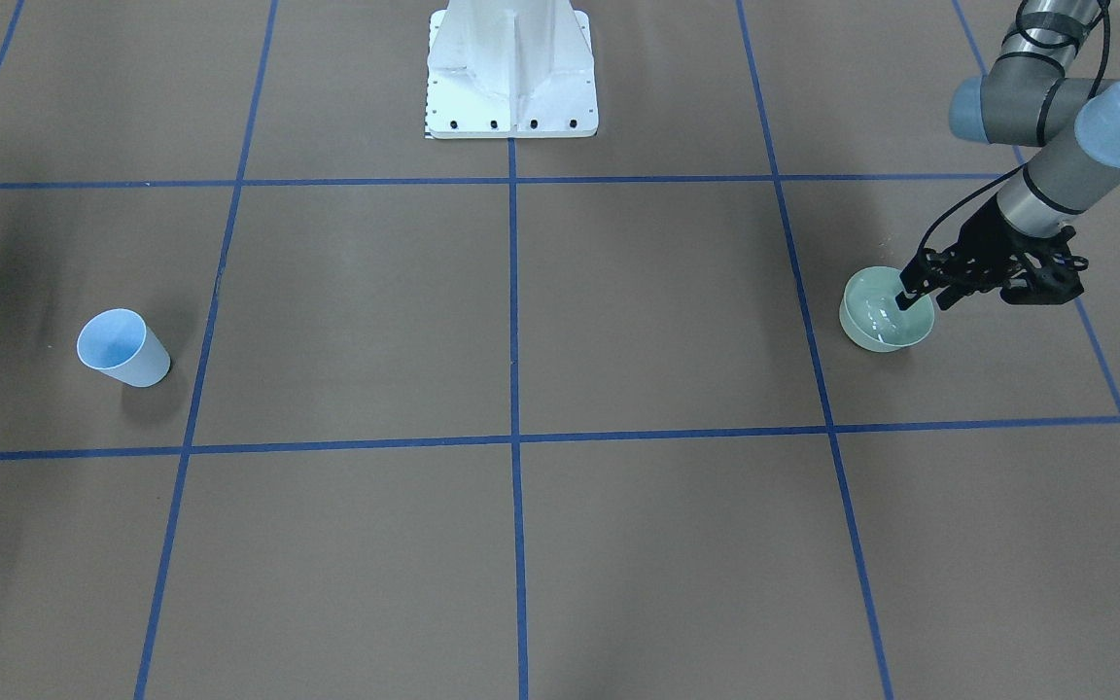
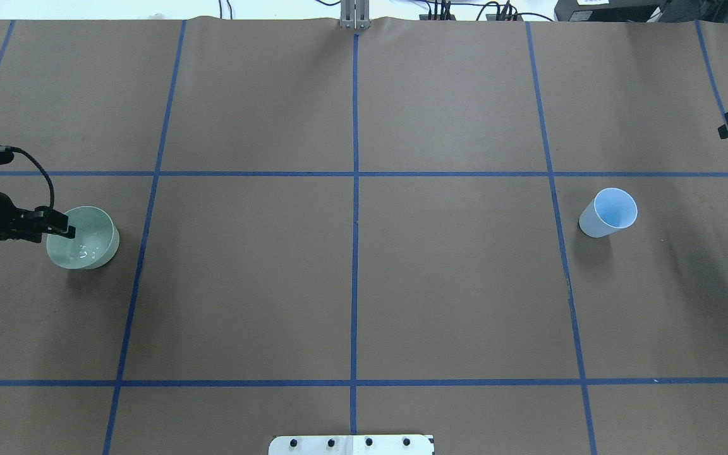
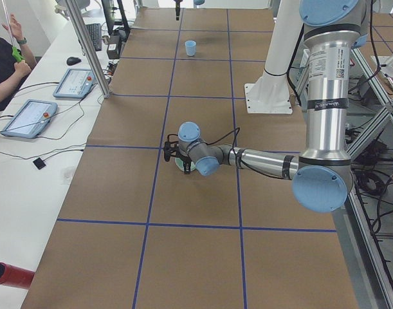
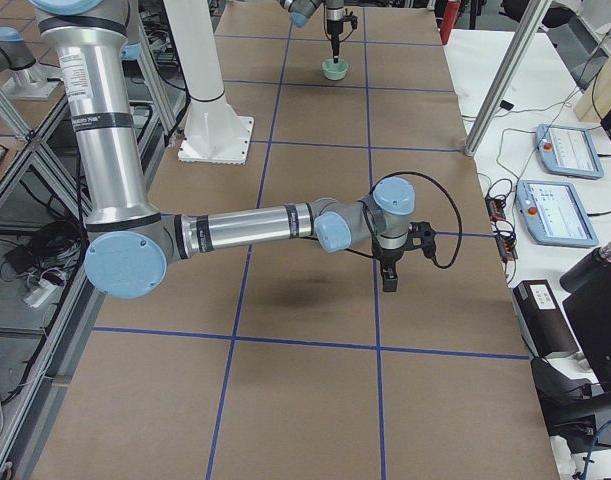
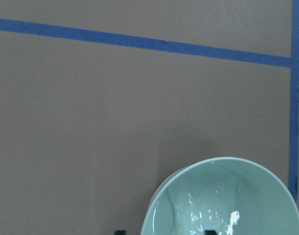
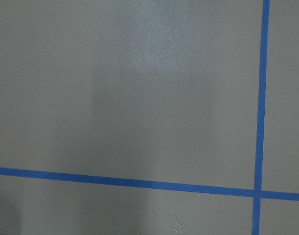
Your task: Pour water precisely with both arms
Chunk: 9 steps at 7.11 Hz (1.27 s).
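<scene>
While the left arm (image 1: 1056,190) reaches low over the table's left end, its left gripper (image 1: 924,299) stands unclenched. One finger is inside and one outside the rim of the pale green bowl (image 2: 86,243), which holds a little water. The right arm (image 4: 245,230) stretches toward the far right end. Its right gripper (image 4: 388,282) points down above bare paper, and whether it is parted or clenched I cannot tell. The pale blue cup (image 2: 608,213) stands upright, well apart from the bowl, on the brown table (image 2: 351,284) crossed by blue tape lines (image 2: 354,174).

On the table (image 2: 364,284) the bowl (image 2: 83,238) stands far to the robot's left, the cup (image 2: 608,213) well apart on its right, and the pedestal (image 2: 351,444) at the near edge midway between them.
</scene>
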Each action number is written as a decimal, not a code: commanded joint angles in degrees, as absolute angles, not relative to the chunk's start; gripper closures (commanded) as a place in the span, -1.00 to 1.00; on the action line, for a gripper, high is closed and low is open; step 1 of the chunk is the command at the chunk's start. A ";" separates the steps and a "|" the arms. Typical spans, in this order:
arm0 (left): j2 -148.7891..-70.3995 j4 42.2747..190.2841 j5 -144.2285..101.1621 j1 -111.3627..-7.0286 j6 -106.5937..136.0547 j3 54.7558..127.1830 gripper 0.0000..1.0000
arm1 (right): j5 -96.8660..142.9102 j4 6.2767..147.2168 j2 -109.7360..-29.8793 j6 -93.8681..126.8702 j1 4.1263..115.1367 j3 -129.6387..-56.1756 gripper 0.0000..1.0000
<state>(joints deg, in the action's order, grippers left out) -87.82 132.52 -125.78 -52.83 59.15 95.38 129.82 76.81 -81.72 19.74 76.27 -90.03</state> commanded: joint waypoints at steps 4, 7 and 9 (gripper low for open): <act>-89.28 104.46 -127.88 -71.14 23.26 102.89 -1.00 | 127.02 76.64 -82.09 20.30 76.20 -90.70 -0.99; -96.85 82.65 -128.93 -85.38 -2.31 99.17 -1.00 | 130.85 78.65 -82.88 19.95 78.30 -90.35 -0.99; -92.93 83.41 -133.94 -87.97 -9.03 96.85 -1.00 | 136.12 83.04 -83.23 19.60 81.46 -90.09 -0.99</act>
